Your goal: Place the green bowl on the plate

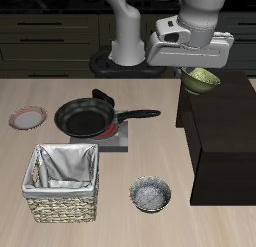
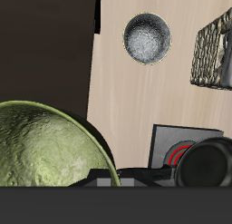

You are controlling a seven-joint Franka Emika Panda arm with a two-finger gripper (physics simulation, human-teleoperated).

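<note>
The green bowl [image 1: 201, 79] hangs from my gripper [image 1: 189, 73] above the back part of the dark cabinet [image 1: 225, 141]. The gripper is shut on the bowl's rim. In the wrist view the green bowl [image 2: 45, 150] fills much of the picture, very close, with its speckled surface and pale rim showing. The plate [image 1: 27, 118], whitish with a pinkish-red rim, lies flat on the table at the far side from the bowl, beyond the frying pan. The plate does not show in the wrist view.
A black frying pan [image 1: 85, 118] sits on a small stove [image 1: 118, 139] mid-table; it also shows in the wrist view [image 2: 207, 164]. A lined wicker basket [image 1: 65, 181] and a grey metallic bowl [image 1: 151, 195] stand near the front edge.
</note>
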